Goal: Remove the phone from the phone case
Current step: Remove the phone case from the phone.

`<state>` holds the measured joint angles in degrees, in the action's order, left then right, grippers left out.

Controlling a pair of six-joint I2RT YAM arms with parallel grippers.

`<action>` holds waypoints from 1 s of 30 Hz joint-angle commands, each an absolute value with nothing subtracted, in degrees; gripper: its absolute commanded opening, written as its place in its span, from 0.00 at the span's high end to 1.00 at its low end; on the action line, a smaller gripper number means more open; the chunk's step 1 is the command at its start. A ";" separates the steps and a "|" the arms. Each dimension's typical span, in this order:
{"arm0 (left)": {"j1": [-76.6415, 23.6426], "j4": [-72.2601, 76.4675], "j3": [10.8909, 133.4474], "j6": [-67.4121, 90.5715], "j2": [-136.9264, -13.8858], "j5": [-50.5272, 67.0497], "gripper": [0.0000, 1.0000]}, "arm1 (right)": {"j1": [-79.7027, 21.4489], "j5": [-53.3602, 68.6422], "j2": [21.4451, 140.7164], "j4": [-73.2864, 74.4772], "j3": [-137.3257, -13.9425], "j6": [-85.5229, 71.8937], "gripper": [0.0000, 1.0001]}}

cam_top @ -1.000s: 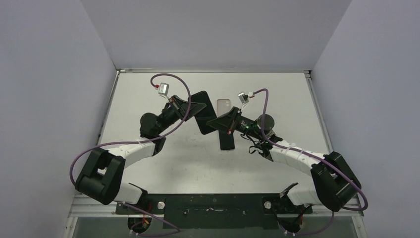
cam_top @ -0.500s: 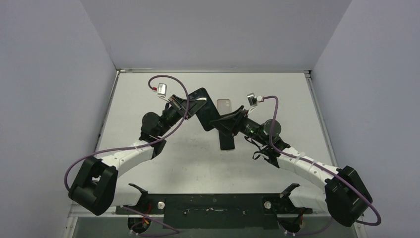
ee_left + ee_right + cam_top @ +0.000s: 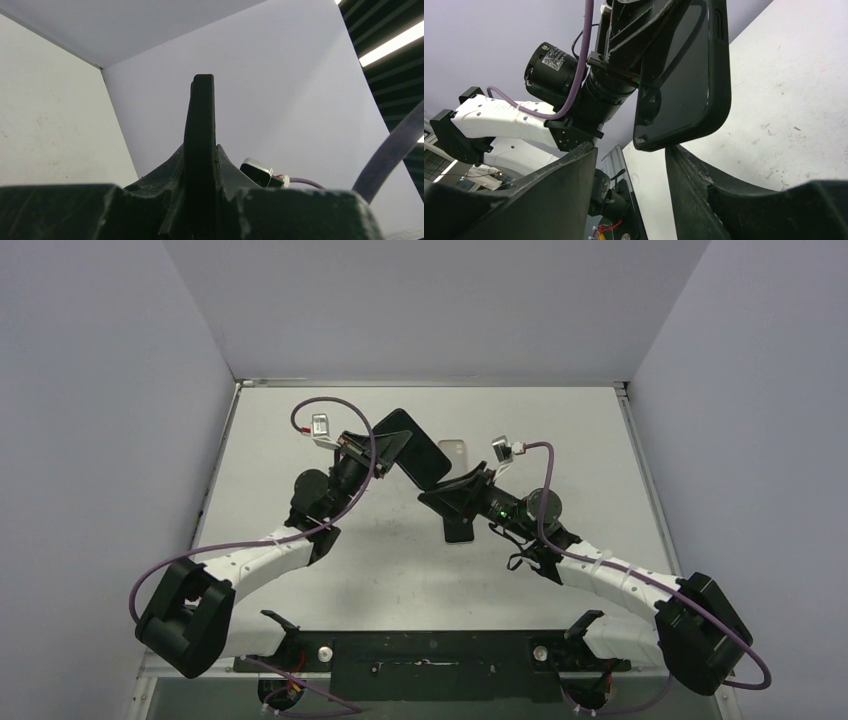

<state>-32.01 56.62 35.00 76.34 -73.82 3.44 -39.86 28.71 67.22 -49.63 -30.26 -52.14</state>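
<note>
My left gripper (image 3: 388, 452) is shut on a black cased phone (image 3: 412, 445) and holds it tilted above the table's far middle. In the left wrist view the phone (image 3: 200, 115) stands edge-on between the shut fingers (image 3: 227, 165). In the right wrist view its dark screen and case rim (image 3: 684, 75) hang just above my right gripper (image 3: 631, 150), which is open and empty. The fingers (image 3: 694, 170) stand either side of the phone's lower corner; whether they touch it I cannot tell. In the top view my right gripper (image 3: 447, 496) sits just right of the phone.
A black flat slab (image 3: 459, 531) lies on the table below the right gripper. A light grey phone-shaped piece (image 3: 453, 449) lies flat behind it. The table (image 3: 590, 460) is walled on three sides. The arm bases and a black mounting bar (image 3: 430, 652) are at the near edge.
My left gripper has swung the phone up and slightly toward the far side, turning it. My right gripper has shifted slightly nearer and now stands just below the phone's corner.
</note>
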 commanded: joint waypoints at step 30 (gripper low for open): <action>-33.37 42.29 35.76 93.43 -67.19 4.68 1.00 | -39.18 40.21 73.19 -57.57 -33.86 -28.75 1.00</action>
<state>-33.15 41.80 32.67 92.40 -68.88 0.10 -39.38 36.23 72.36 -55.31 -30.63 -38.83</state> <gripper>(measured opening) 0.133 0.221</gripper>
